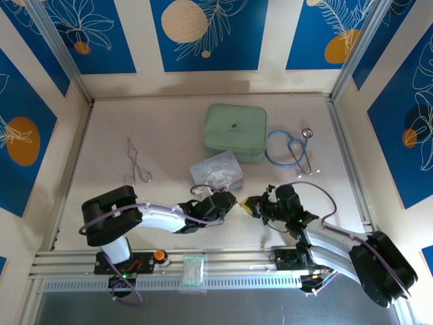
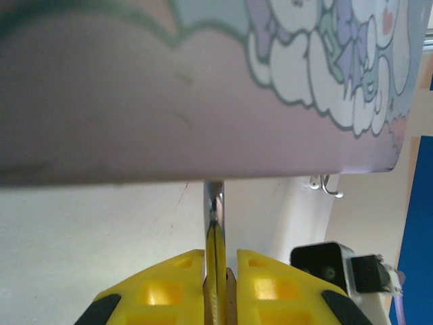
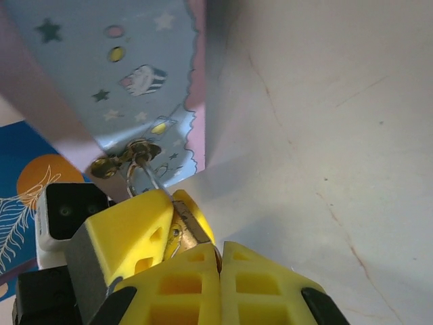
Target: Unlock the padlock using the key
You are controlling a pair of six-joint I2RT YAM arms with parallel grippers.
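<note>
**Ana:** What is the left gripper (image 1: 230, 202) doing?

**Me:** I am seeing it at the middle of the tabletop (image 1: 135, 122), just on the near side of the pastel cartoon tin (image 1: 216, 170). In the left wrist view its yellow fingers are pinching the padlock (image 2: 214, 223). The padlock's shackle is showing edge-on as a thin silvery bar, sticking out toward the tin's side.

**Ana:** And the right gripper (image 1: 256, 205)?

**Me:** It is pointing left, tip to tip with the left one. In the right wrist view its fingers are pressing together on the key, and the padlock (image 3: 184, 229) is a small brass block between the left gripper's fingers. A thin silver shackle (image 3: 150, 177) is rising from the block toward the tin. Small brass-coloured pieces are sitting at the top of it, and I cannot tell what they are.

**Ana:** Is the key in the lock?

**Me:** I cannot tell. One left finger is crowding right against the padlock and hiding that spot.

**Ana:** What else is lying around?

**Me:** The forceps (image 1: 137, 162) are lying well to the left. A green zip case (image 1: 235, 132) is sitting beyond the tin, and a blue stethoscope (image 1: 292, 150) is just right of the case.
</note>
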